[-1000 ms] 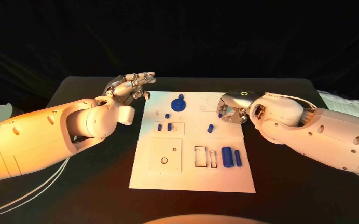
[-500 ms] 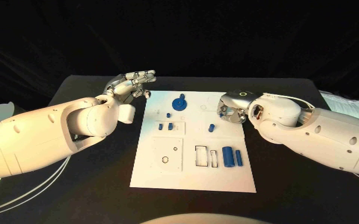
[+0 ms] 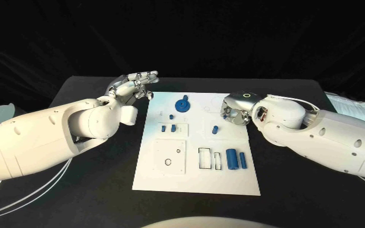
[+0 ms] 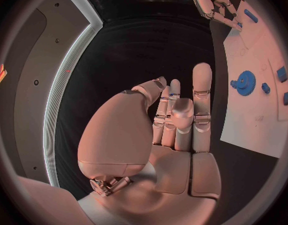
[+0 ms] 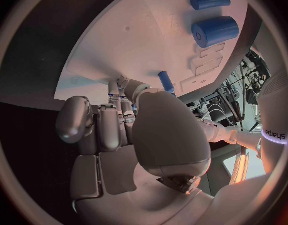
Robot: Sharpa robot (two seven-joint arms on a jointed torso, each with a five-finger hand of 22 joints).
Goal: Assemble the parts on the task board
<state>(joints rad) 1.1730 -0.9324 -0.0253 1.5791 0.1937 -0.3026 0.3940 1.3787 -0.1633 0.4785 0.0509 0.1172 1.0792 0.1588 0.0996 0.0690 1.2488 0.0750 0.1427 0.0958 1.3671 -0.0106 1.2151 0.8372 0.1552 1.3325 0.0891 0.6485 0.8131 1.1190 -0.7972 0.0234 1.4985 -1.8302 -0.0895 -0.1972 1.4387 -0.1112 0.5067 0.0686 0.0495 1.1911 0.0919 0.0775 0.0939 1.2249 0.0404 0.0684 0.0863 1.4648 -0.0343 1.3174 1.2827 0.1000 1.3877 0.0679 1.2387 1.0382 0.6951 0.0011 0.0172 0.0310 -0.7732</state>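
Two robot hands flank the task board (image 3: 152, 178), and the left one is empty, so the risks lie in the next reach.

On the left, the left robot hand (image 3: 135, 87) hovers over the bench (image 3: 91, 186) just off the board's far left corner, released, its fingers extended and slightly apart, with nothing in them. If it swings inward low, I judge it could clip the gear-like blue disc (image 3: 182, 105) standing near the board's far edge, or nudge the small blue pegs (image 3: 168, 128) just nearer than it.

In the board's near right area, the large blue cylinder (image 3: 230, 159) and the thinner blue rod (image 3: 242, 159) lie beside rectangular slots; being round, they would likely roll if brushed.

On the right, the right robot hand (image 3: 233, 113) sits at the board's right edge, fingers curled inward. A short blue peg appears at its fingertips in the right wrist view, but I cannot tell whether it is grasped. If it is, a loose pinch could drop it.
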